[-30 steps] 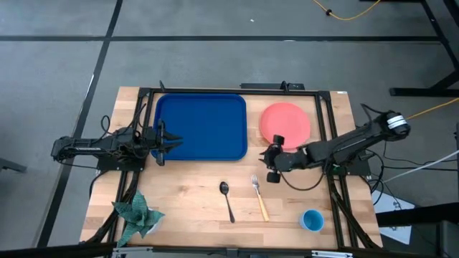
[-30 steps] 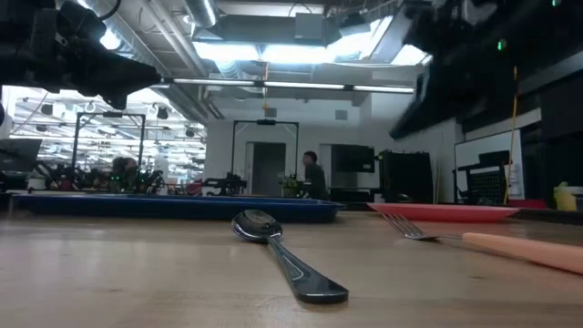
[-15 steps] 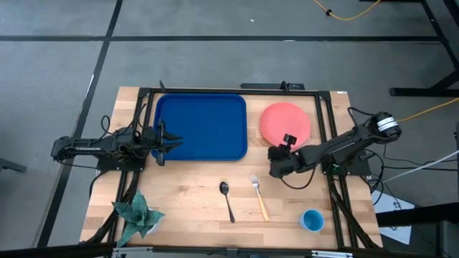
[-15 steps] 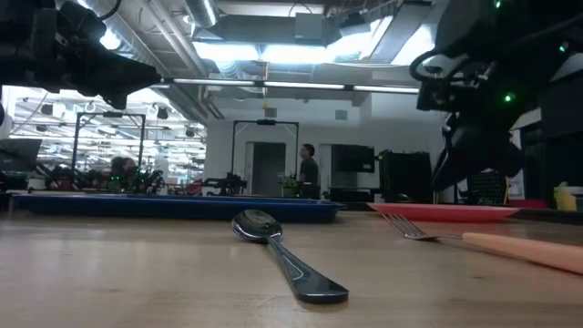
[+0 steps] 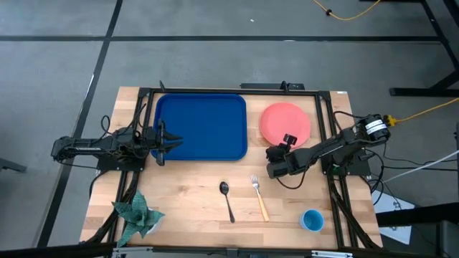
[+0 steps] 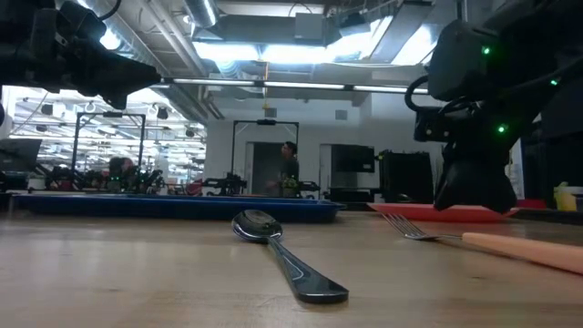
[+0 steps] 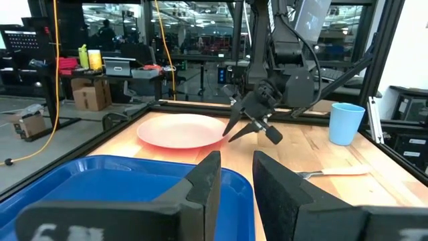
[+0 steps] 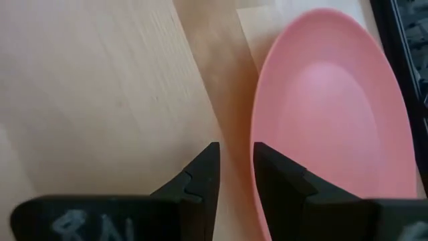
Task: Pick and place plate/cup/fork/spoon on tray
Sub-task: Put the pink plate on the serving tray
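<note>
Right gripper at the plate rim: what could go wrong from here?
1. The right gripper has its fingers only narrowly open beside the plate rim; the thin edge may slip out instead of seating between them.
2. The plate lies flat on the table, so a finger could push it away rather than get under it.
3. The left gripper hovers over the tray edge, possibly crowding the drop-off.

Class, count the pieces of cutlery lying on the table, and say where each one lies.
2. The spoon lies on the bare wood in front of the tray; the fork lies just to its right. Neither is on the tray.
</note>
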You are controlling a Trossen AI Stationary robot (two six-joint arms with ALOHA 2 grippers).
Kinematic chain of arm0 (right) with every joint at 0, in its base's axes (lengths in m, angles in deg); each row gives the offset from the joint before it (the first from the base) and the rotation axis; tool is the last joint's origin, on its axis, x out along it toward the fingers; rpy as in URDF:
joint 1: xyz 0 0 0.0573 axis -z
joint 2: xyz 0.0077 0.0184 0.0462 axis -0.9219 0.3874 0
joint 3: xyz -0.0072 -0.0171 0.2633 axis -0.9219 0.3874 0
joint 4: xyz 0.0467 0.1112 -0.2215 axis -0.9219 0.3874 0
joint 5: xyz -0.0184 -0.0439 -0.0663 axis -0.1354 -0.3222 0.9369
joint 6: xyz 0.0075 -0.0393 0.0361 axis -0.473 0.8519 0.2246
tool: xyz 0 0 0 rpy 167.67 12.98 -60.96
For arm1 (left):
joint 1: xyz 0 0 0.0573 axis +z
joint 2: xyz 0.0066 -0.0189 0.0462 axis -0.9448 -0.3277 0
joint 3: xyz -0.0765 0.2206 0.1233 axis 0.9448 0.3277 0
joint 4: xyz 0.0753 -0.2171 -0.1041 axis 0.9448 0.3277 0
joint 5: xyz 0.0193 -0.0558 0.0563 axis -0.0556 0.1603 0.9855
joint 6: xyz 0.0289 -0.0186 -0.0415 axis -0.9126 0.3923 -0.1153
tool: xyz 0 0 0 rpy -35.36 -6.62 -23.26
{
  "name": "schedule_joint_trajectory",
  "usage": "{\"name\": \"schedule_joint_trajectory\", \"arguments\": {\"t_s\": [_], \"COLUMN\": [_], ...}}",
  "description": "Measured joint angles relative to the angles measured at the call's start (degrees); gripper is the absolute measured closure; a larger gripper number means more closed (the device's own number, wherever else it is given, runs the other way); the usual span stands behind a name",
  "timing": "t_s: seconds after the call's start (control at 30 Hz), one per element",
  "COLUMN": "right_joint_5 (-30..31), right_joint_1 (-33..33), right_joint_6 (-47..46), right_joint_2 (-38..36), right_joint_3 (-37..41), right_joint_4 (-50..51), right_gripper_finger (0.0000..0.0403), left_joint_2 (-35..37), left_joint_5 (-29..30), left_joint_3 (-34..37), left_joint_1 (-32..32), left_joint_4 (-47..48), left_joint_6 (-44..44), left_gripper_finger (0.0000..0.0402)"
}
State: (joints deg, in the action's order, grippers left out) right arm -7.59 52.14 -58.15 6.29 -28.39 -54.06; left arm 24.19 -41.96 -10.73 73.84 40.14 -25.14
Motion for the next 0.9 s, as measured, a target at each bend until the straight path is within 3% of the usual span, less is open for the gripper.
{"name": "schedule_joint_trajectory", "arguments": {"t_s": [0.5, 0.7, 0.9], "right_joint_5": [0.0, 1.2, 4.2], "right_joint_1": [6.6, 7.6, 6.0], "right_joint_6": [-0.3, -2.0, 6.4], "right_joint_2": [4.7, 4.6, 2.1], "right_joint_3": [-0.1, -0.1, -7.9], "right_joint_4": [-0.4, -1.9, -2.4], "right_gripper_finger": [0.0310, 0.0386, 0.0397], "left_joint_2": [0.0, 0.0, 0.0], "left_joint_5": [0.0, 0.0, 0.0], "left_joint_3": [0.0, 0.0, 0.0], "left_joint_1": [0.0, 0.0, 0.0], "left_joint_4": [0.0, 0.0, 0.0], "left_joint_6": [0.0, 0.0, 0.0], "left_gripper_finger": [0.0321, 0.0321, 0.0321]}}
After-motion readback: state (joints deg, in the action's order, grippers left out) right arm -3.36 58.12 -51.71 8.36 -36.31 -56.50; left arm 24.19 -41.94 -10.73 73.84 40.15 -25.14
